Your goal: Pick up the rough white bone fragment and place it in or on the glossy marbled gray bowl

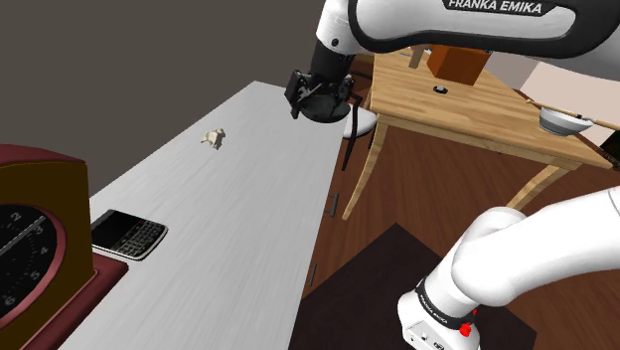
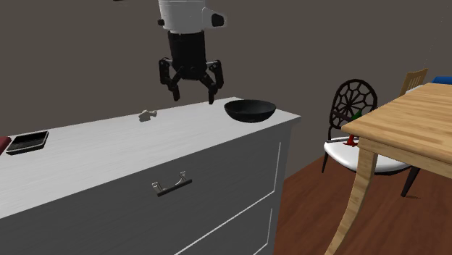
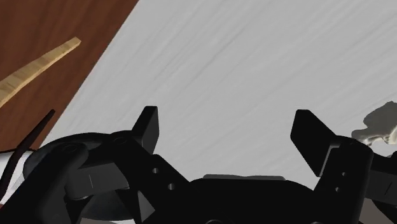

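The gripper (image 2: 193,95) hangs in the air above the pale counter (image 2: 109,156), its two black fingers spread wide with nothing between them. It points down at the counter top without touching it.

The bone fragment (image 2: 148,114) lies on the counter, a small off-white lump (knobbly, more cream than white from the shoulder side (image 1: 213,138)). In the second exterior view it sits to the left of the gripper and a little further back, apart from it. In the wrist view the same fragment (image 3: 382,124) shows just outside one of the fingers (image 3: 312,133), not between the pair.

The bowl (image 2: 250,110) stands upright near the counter's corner, at the second exterior view's right of the gripper. It looks dark, almost black, with a gloss on its rim. So the gripper hovers between fragment and bowl, and the two are well apart.

Further along the counter lies a black phone (image 1: 127,235) with a keypad, and beside it a clock (image 1: 40,229) in a dark red case. The counter front has drawers, one with a metal handle (image 2: 170,185). Off to the side stands a wooden table (image 2: 406,123) on the brown floor, with a black chair (image 2: 355,109) near it.
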Controlling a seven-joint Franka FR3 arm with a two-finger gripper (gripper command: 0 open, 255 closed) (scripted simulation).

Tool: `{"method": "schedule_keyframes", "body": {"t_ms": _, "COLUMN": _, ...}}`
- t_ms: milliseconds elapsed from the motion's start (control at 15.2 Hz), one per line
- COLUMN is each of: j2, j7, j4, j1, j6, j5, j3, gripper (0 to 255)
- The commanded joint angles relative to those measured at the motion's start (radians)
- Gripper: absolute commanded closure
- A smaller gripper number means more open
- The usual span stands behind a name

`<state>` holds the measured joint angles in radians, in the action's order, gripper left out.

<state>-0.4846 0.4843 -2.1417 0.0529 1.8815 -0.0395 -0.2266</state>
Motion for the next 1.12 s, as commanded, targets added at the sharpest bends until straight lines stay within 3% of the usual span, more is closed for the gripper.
{"method": "schedule_keyframes", "body": {"t_ms": 0, "j2": 0.056, "j7": 0.051, "j4": 0.038, "j1": 0.004, "j6": 0.021, "j5": 0.003, "j3": -0.040, "gripper": 0}}
{"method": "schedule_keyframes", "body": {"t_ms": 528, "j2": 0.320, "j7": 0.250, "j4": 0.261, "j1": 0.013, "j6": 0.058, "j5": 0.088, "j3": -0.178, "gripper": 0}}
{"method": "schedule_keyframes", "body": {"t_ms": 1056, "j2": 0.642, "j7": 0.454, "j4": 0.586, "j1": 0.087, "j6": 0.010, "j5": 0.267, "j3": -0.266, "gripper": 0}}
